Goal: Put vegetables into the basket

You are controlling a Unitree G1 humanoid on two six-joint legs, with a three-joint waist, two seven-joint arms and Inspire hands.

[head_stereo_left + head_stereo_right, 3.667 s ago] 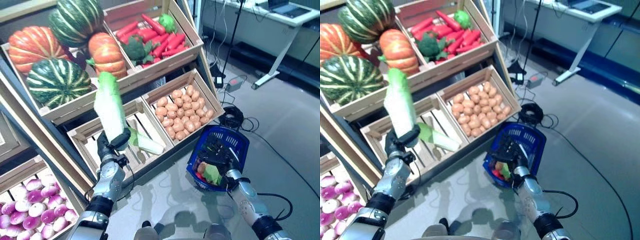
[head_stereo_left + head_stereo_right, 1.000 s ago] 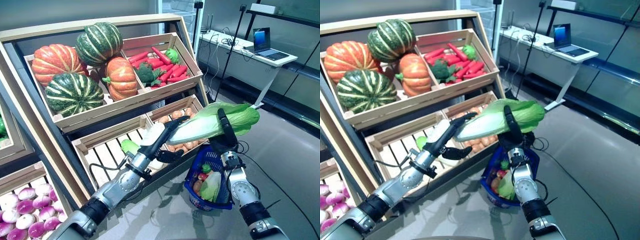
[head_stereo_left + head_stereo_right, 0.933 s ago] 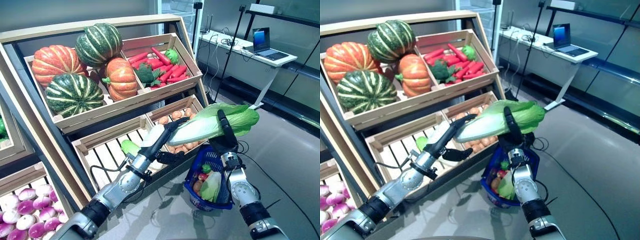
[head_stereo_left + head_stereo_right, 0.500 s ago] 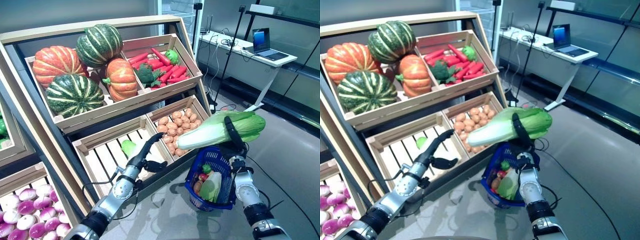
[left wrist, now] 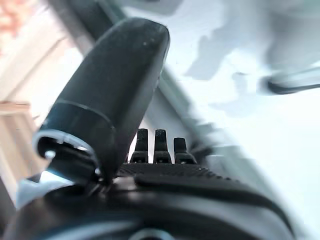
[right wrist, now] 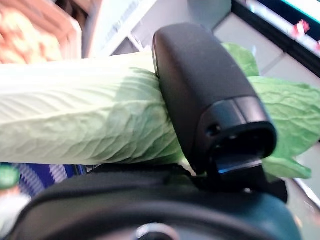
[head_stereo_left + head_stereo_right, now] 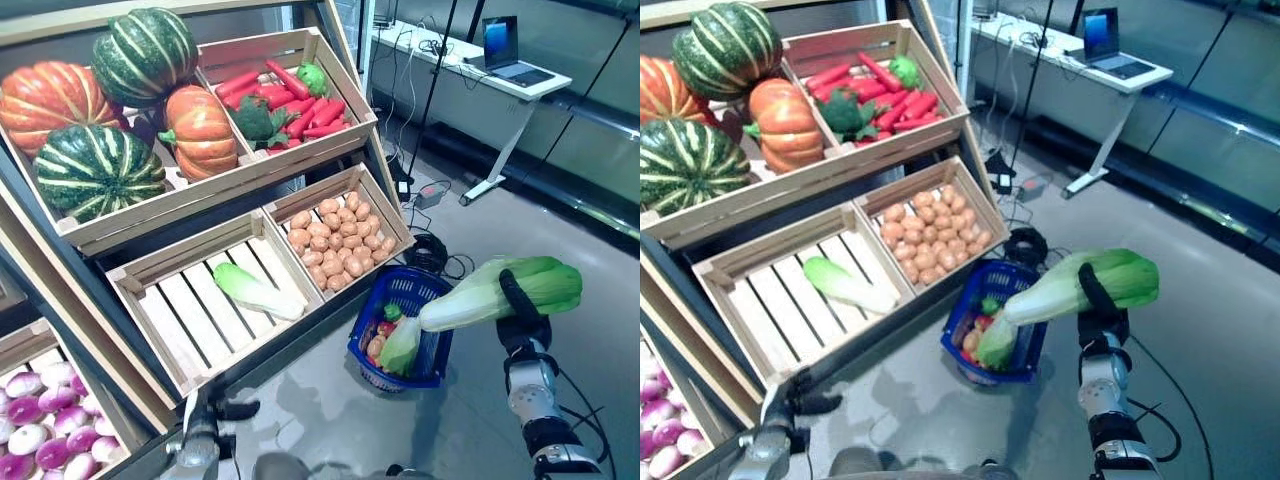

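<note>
My right hand [image 7: 522, 322] is shut on a long napa cabbage [image 7: 480, 297], white at the stem and green at the leaf end. It holds the cabbage level, its white end over the right rim of the blue basket [image 7: 425, 372]. The right wrist view shows my thumb [image 6: 200, 85] wrapped over the cabbage [image 6: 85, 127]. The basket stands on the floor in front of the stand and holds another pale green cabbage [image 7: 400, 346] and small red and green vegetables [image 7: 381, 327]. My left hand [image 7: 215, 412] is low by the stand's foot, fingers straight [image 5: 159, 145] and empty.
The wooden vegetable stand [image 7: 240, 180] rises on the left with slanted crates. A white desk [image 7: 470, 75] with a laptop stands at the back right. Cables lie on the grey floor [image 7: 440, 250] behind the basket.
My left hand let go of the cabbage and dropped down to the stand's foot. My right hand alone now holds the cabbage, nearer the basket. The camera has tilted upward.
</note>
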